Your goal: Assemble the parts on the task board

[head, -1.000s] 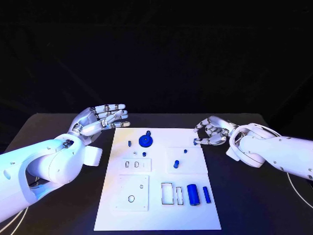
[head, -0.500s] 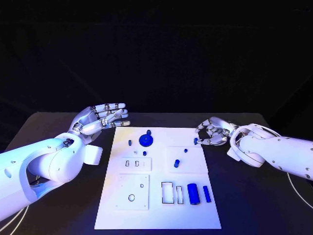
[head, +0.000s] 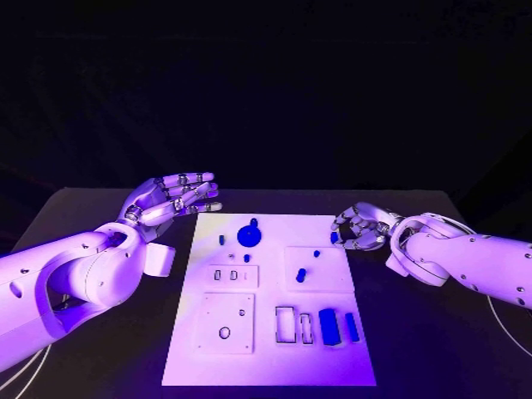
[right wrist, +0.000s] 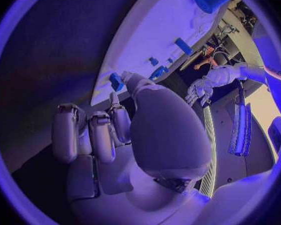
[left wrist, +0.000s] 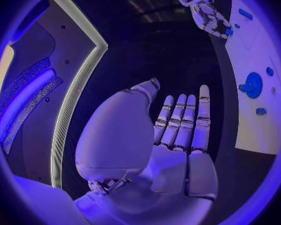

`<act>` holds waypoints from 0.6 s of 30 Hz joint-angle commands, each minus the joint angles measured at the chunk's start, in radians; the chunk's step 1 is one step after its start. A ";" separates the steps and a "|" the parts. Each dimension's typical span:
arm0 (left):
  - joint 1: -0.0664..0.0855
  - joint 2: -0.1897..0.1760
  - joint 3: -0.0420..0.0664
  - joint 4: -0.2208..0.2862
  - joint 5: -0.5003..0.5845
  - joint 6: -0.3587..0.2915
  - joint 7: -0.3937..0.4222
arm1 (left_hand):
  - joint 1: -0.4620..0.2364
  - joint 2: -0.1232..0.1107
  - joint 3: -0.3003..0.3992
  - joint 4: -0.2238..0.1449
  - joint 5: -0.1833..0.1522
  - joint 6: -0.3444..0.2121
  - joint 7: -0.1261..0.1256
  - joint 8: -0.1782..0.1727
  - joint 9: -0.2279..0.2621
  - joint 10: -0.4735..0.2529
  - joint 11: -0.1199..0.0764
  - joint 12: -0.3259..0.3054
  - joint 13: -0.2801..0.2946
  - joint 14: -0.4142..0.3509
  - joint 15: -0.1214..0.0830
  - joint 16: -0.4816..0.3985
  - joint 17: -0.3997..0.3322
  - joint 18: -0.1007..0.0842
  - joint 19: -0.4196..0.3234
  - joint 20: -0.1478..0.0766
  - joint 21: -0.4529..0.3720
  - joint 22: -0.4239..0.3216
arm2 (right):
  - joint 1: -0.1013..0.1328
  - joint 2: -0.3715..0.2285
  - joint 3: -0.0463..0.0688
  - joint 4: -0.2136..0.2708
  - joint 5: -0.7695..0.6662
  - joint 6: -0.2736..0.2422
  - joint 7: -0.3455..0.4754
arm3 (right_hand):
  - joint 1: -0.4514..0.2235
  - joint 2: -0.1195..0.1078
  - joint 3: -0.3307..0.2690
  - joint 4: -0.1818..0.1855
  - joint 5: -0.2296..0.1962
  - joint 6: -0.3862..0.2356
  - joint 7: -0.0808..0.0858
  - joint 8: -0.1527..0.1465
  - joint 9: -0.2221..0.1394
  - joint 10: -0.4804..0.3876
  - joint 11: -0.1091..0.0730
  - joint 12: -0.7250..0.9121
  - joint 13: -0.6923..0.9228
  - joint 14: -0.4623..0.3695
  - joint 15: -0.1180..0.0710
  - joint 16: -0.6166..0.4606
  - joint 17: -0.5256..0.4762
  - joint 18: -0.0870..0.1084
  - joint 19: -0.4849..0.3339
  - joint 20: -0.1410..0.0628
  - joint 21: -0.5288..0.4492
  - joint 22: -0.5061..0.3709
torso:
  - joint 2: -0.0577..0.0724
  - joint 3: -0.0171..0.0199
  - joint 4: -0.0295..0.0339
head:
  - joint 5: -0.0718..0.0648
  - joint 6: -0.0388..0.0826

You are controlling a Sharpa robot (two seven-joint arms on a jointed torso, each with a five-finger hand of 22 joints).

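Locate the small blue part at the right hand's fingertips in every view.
Head view: small blue part at the white task board's right edge, at the right hand's fingertips.
Left wrist view: small blue part beside the board's edge, at the distant right hand's fingertips.
Right wrist view: small blue part just past that hand's fingertips.
Shared landmark: the white task board.

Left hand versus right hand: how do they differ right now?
The left hand hovers beside the task board's far left corner with fingers spread flat, holding nothing. The right hand sits at the board's right edge with fingers curled, reaching for a small blue part. Both are silver, on white arms.
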 commanded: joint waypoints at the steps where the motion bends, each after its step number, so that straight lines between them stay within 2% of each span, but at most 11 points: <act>1: 0.000 0.001 0.001 0.001 0.002 0.015 0.007 | -0.006 0.001 0.005 -0.002 -0.004 -0.006 0.075 0.007 0.000 -0.004 0.001 0.003 0.000 -0.005 0.000 -0.004 0.001 0.006 -0.006 0.001 0.004 -0.001 | -0.001 0.002 0.000 -0.001 -0.008 0.020 0.012 | 0.009 0.000 0.009 0.000 0.005 0.008 -0.002 0.001 0.000 0.003 0.000 0.001 0.033 0.086 -0.002 0.001 0.176 -0.008 0.003 0.001 0.002 0.088 | 0.000 0.0003 -0.0005 | 0.001 0.000; 8: 0.000 0.002 0.001 -0.001 0.002 0.016 0.007 | -0.006 0.001 0.005 -0.002 -0.004 -0.006 0.075 0.007 0.000 -0.004 0.001 0.003 0.000 -0.005 0.000 -0.004 0.001 0.006 -0.006 0.001 0.004 -0.001 | -0.002 0.009 0.000 -0.006 -0.007 0.017 0.009 | 0.004 0.011 0.025 0.002 0.009 0.022 -0.004 0.007 0.001 0.007 -0.002 0.004 0.035 0.086 -0.003 0.001 0.178 -0.009 0.005 -0.001 0.005 0.091 | -0.001 -0.0003 0.0012 | -0.001 -0.001; 10: 0.000 0.002 0.001 -0.001 0.002 0.016 0.007 | -0.006 0.001 0.005 -0.002 -0.004 -0.006 0.075 0.007 0.000 -0.004 0.001 0.003 0.000 -0.005 0.000 -0.004 0.001 0.006 -0.006 0.001 0.004 -0.001 | -0.002 0.011 0.000 -0.009 -0.006 0.018 0.009 | -0.007 0.031 0.044 0.010 0.009 0.034 -0.007 0.012 0.000 0.009 -0.005 0.005 0.036 0.087 -0.005 0.002 0.179 -0.009 0.006 -0.002 0.005 0.093 | 0.000 -0.0002 0.0016 | -0.001 -0.002; 12: 0.000 0.002 0.001 -0.001 0.002 0.016 0.007 | -0.006 0.001 0.005 -0.002 -0.004 -0.006 0.075 0.007 0.000 -0.004 0.001 0.003 0.000 -0.005 0.000 -0.004 0.001 0.006 -0.006 0.001 0.004 -0.001 | -0.003 0.014 0.000 -0.011 -0.005 0.018 0.008 | -0.007 0.035 0.050 0.010 0.009 0.036 -0.007 0.013 0.000 0.010 -0.006 0.006 0.038 0.087 -0.006 0.002 0.179 -0.009 0.007 -0.003 0.006 0.094 | 0.000 -0.0004 0.0016 | -0.001 -0.001; 15: 0.000 0.002 0.001 -0.001 0.002 0.016 0.007 | -0.006 0.002 0.006 -0.003 -0.004 -0.007 0.075 0.008 0.000 -0.005 0.001 0.004 0.000 -0.005 0.000 -0.004 0.002 0.006 -0.006 0.001 0.004 -0.001 | -0.004 0.018 0.000 -0.015 -0.005 0.019 0.007 | 0.002 0.053 0.084 0.002 0.012 0.048 -0.012 0.019 0.000 0.011 -0.011 0.007 0.040 0.087 -0.010 0.002 0.181 -0.009 0.008 -0.006 0.006 0.096 | -0.001 -0.0003 0.0011 | -0.001 -0.002; 18: 0.000 0.002 0.001 -0.002 0.002 0.016 0.007 | -0.006 0.002 0.006 -0.003 -0.004 -0.007 0.075 0.008 0.000 -0.005 0.001 0.004 0.000 -0.005 0.000 -0.004 0.002 0.006 -0.006 0.001 0.004 -0.001 | -0.005 0.021 0.000 -0.019 -0.005 0.020 0.006 | -0.002 0.055 0.111 -0.002 0.011 0.057 -0.015 0.025 0.000 0.013 -0.013 0.008 0.042 0.087 -0.012 0.002 0.182 -0.010 0.009 -0.009 0.008 0.098 | -0.001 -0.0007 0.0009 | -0.001 -0.002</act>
